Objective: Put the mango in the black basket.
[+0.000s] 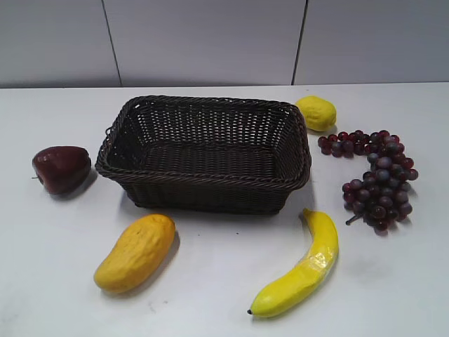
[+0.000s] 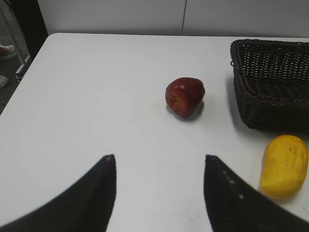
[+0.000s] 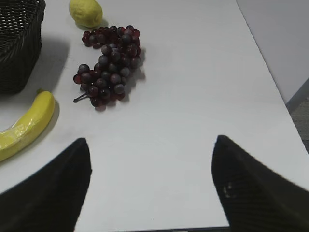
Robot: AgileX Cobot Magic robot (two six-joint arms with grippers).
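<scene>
Orange mango (image 2: 284, 166) not in the black basket (image 2: 270, 82) yet.
Left gripper (image 2: 159, 193) is partly open and empty; mango sits just right of it, basket ahead. Nothing grabbed.

- Mango (image 1: 135, 253): a plump, oblong, orange-yellow fruit with dull, slightly bumpy skin. It is lying on its side on the white table, toward the near left part, with its long axis slanting from the near left up to the far right. It is resting outside the basket, near its front left corner but not touching it.
- Black basket (image 1: 205, 184): a large rectangular dark brown-black woven wicker basket with flared sides and a braided rim. It is sitting upright at mid-table, toward the far edge, showing only its woven floor inside.
</scene>
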